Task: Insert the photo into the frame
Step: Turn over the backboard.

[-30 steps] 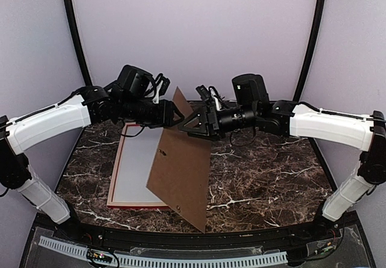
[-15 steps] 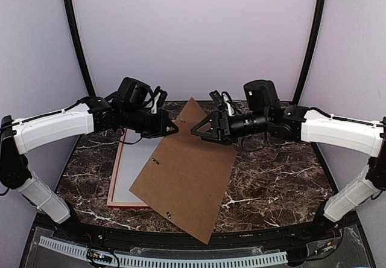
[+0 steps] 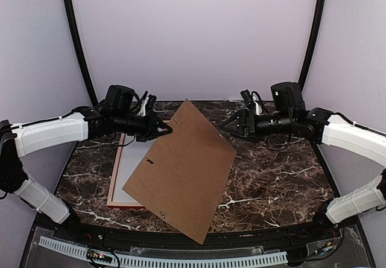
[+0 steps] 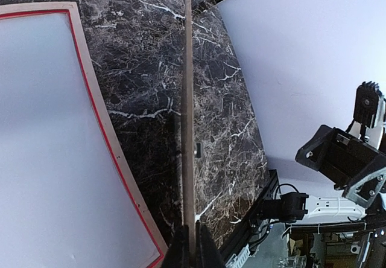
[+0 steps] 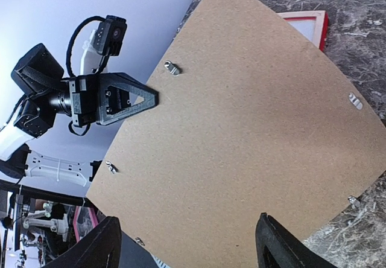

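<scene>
Two tools show: my left tool (image 3: 166, 129) is clamped on the upper-left edge of the brown hardboard backing board (image 3: 181, 171), holding it tilted. My right tool (image 3: 228, 128) gapes wide, apart from the board. The frame (image 3: 114, 177), with thin red rails, a paler wood-toned rim and a whitish inside, lies flat on the desk (image 3: 271, 177) at left, partly under the board.

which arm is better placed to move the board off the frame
Left. The left tool is shut on the edge of the board, which is tilted over the frame. The right tool is open and apart from the board.
</scene>
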Tool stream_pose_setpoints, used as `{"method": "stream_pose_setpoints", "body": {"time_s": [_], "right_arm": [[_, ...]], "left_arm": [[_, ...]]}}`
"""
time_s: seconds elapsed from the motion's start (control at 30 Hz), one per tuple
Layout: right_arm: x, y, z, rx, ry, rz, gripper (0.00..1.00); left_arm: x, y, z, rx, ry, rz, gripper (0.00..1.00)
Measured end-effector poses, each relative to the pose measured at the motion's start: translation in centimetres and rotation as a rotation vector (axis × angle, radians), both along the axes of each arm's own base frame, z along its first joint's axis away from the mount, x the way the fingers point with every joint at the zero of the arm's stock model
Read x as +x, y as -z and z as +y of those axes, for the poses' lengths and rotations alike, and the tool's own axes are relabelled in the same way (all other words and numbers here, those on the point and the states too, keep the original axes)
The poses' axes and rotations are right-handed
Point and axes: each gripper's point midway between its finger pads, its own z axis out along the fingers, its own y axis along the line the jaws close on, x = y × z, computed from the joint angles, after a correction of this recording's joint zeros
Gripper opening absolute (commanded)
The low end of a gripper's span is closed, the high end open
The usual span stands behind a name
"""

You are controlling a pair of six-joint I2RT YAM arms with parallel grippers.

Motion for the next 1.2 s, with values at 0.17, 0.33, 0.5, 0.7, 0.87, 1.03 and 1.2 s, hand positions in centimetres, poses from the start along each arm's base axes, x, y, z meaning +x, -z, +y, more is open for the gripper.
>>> {"method": "stream_pose_setpoints", "body": {"time_s": [0.17, 0.33, 0.5, 0.7, 0.87, 1.03, 1.2], "right_arm": [[1.1, 0.5, -1.7, -0.025, 0.045, -0.004, 0.78], [1.9, 1.0, -2.9, -0.046, 0.072, -0.001, 0.78], [2.3, 1.5, -3.3, -0.060, 0.074, -0.001, 0.78], [2.9, 2.7, -3.3, -0.084, 0.067, 0.013, 0.78], [3.5, 4.5, -3.2, -0.112, 0.059, 0.041, 0.78], [4.0, 6.5, -2.7, -0.133, 0.045, 0.082, 0.78], [4.3, 8.1, -2.3, -0.151, 0.037, 0.117, 0.77]], "left_arm": [[0.7, -0.5, 0.9, -0.111, -0.009, 0.026, 0.00], [1.2, -1.7, 3.0, -0.235, -0.046, 0.051, 0.00], [2.8, -3.3, 6.8, -0.319, -0.130, 0.041, 0.00], [3.8, -4.6, 12.3, -0.347, -0.240, -0.011, 0.00], [4.1, -3.9, 16.6, -0.341, -0.330, -0.017, 0.00], [4.3, -2.1, 19.5, -0.333, -0.387, 0.010, 0.00], [4.6, -0.1, 20.7, -0.332, -0.406, 0.044, 0.00]]}}
